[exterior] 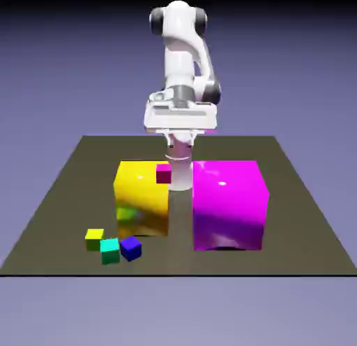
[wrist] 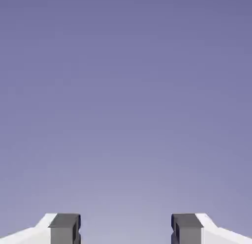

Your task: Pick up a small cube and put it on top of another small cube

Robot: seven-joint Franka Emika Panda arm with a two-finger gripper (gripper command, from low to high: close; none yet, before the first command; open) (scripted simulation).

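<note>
We judge that we are at the first step, the approach, for no cube is in the gripper. In the hand view its two fingers stand wide apart, with nothing between them. Behind them we see only the backdrop, so the hand seems to look outward and not down at the table.

The small cubes are in the exterior view. The yellow cube, the teal cube and the blue cube lie close together near the front edge, at the exterior view's left. The small magenta cube shows at the upper corner of the big yellow block; whether it rests on it, we cannot tell. The big magenta block stands beside.

The task does not say which cube to take. Next we should turn the hand downward, bring it above the chosen cube, and keep the fingers open until they are around it.
</note>
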